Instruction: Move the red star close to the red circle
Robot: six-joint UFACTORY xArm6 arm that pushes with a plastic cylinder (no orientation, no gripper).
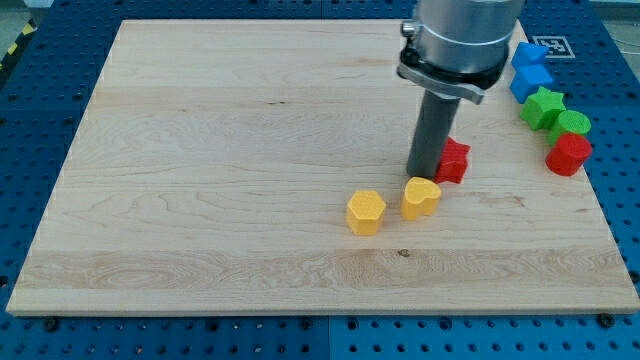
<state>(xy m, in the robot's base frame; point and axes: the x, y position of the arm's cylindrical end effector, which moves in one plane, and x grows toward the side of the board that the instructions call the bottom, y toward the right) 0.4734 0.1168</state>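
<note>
The red star lies on the wooden board, right of centre, partly hidden by the rod. My tip rests on the board against the star's left side. The red circle, a round red block, stands near the board's right edge, well to the right of the star.
A yellow heart lies just below my tip and a yellow hexagon to its left. At the right edge, above the red circle, are a green circle, a green star and two blue blocks.
</note>
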